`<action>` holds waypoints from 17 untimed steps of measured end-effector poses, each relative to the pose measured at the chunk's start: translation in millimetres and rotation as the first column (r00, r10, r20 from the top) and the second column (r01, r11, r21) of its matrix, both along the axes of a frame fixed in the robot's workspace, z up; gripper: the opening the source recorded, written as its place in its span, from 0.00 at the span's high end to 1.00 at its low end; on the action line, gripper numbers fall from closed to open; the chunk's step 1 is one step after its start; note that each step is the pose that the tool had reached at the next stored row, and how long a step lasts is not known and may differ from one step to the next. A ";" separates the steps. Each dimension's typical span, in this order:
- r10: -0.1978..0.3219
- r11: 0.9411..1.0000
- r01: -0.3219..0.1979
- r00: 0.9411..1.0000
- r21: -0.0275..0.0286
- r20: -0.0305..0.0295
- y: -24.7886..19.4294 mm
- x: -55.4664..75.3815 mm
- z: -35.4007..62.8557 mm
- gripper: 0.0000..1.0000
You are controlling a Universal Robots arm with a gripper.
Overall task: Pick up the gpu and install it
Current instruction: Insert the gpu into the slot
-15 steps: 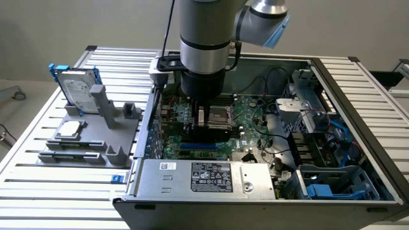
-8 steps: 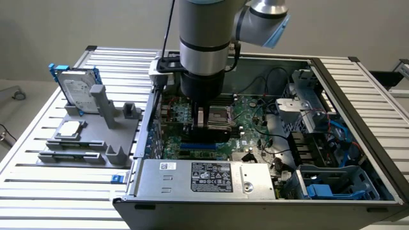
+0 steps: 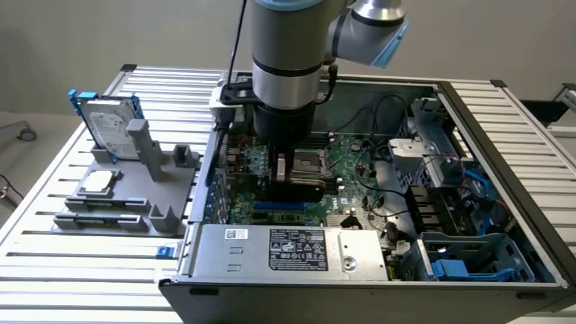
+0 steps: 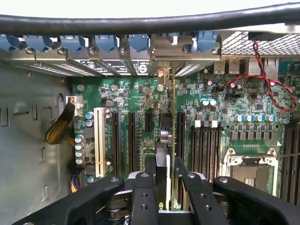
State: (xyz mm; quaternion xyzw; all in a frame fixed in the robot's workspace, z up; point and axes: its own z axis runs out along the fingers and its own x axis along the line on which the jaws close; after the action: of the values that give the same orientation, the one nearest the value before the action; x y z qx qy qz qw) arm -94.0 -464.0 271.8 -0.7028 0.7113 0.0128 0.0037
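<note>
Between the jaws of the gripper (image 4: pixel 165 174), clenched on its two flat faces, the gpu (image 4: pixel 166 140) hangs edge-on inside the open computer case (image 3: pixel 504 142). In the wrist view its thin green edge runs away from the fingertips toward the rear wall of the case. There, its silver end bracket (image 4: pixel 169 48) sits among a row of blue retaining clips (image 4: pixel 107 42). Directly beneath the jaws lies the motherboard (image 4: pixel 225 101), with black expansion slots (image 4: pixel 132 140) lined up to either side of the card and a white slot (image 4: pixel 99 140) further out. The frames do not show whether the card's lower edge has reached a slot.

The likely hazards come from alignment. If the card sits slightly off the slot's line or is tilted in the grip, pressing down could bend the board or chip the connector. The bracket could also catch on the rear frame and twist the card between the fingers. Well away from the jaws, outside the case, a hard drive (image 3: pixel 108 125) and a processor chip (image 3: pixel 99 179) rest on a grey holder (image 3: pixel 166 216).
</note>
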 end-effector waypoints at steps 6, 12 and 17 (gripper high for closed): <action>-0.017 1.000 0.017 1.000 0.000 0.000 0.0 -1.4 -1.9 0.74; -0.027 1.000 0.027 1.000 0.000 0.000 0.0 -1.6 -3.3 0.74; -0.036 0.999 0.036 0.999 0.000 0.000 0.0 -1.6 -4.8 0.74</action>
State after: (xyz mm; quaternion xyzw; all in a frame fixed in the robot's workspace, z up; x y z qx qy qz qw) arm -95.7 -464.0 267.0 -0.6900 0.7237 0.0127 0.0039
